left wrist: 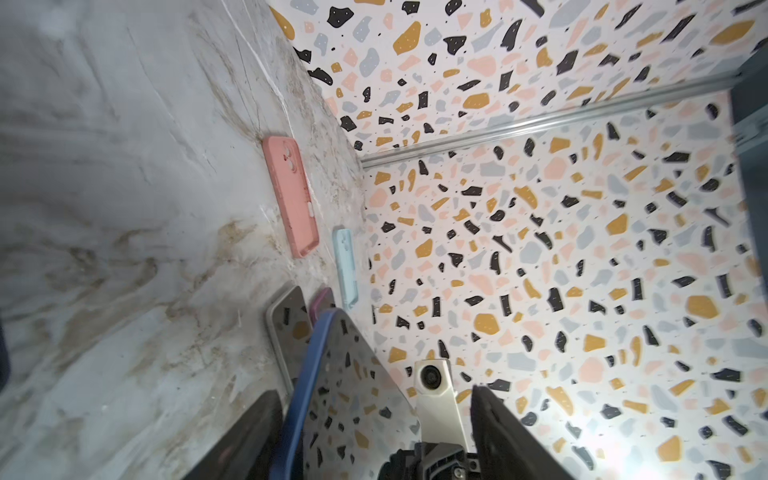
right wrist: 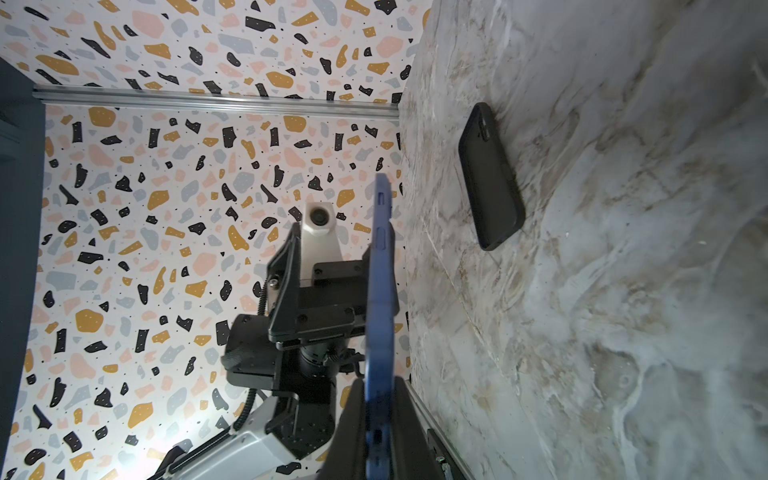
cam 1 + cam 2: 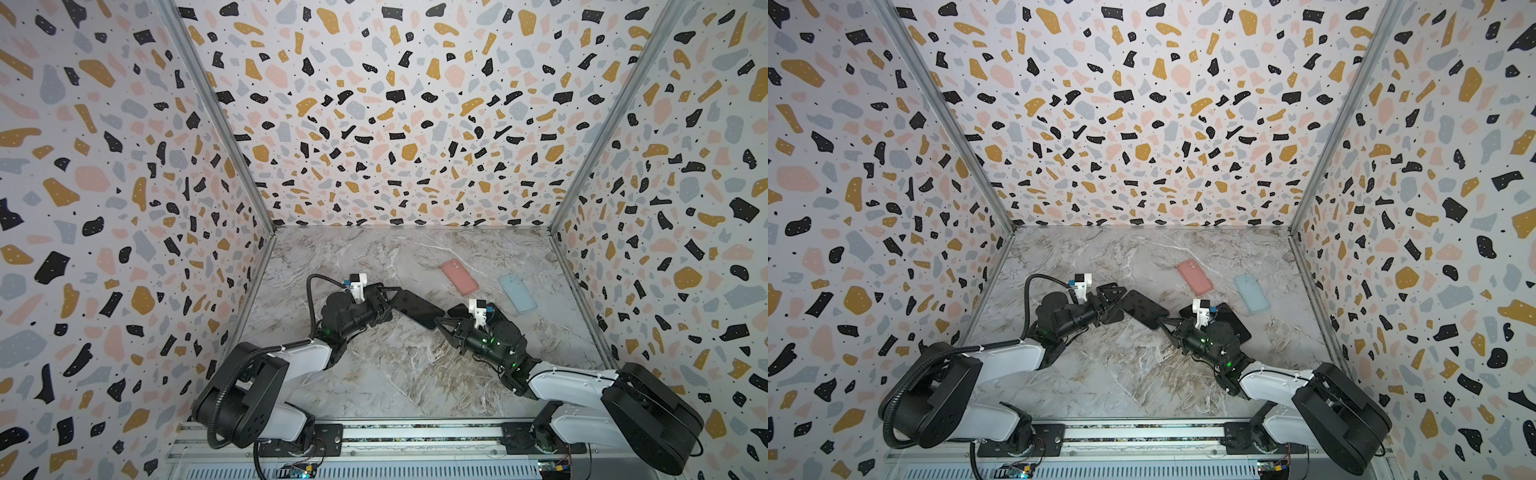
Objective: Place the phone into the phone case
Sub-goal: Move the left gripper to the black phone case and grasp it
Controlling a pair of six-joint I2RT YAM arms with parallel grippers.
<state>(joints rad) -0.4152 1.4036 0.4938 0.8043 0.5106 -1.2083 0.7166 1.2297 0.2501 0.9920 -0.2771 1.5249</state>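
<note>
A phone (image 3: 417,309) with a dark glossy screen and a blue rim hangs flat above the table's middle in both top views. My right gripper (image 3: 439,322) is shut on its near end. In the right wrist view the blue edge (image 2: 382,270) runs out from between the shut fingers (image 2: 353,432). My left gripper (image 3: 391,298) is at the phone's other end and stands open. In the left wrist view the phone (image 1: 353,395) lies against one finger (image 1: 249,436), with a wide gap to the other.
A pink case (image 3: 459,276) and a light blue case (image 3: 517,293) lie on the marble table at the back right. A dark slab (image 3: 1235,322) lies partly under my right wrist. A black case (image 2: 490,178) lies flat on the table in the right wrist view. Patterned walls enclose three sides.
</note>
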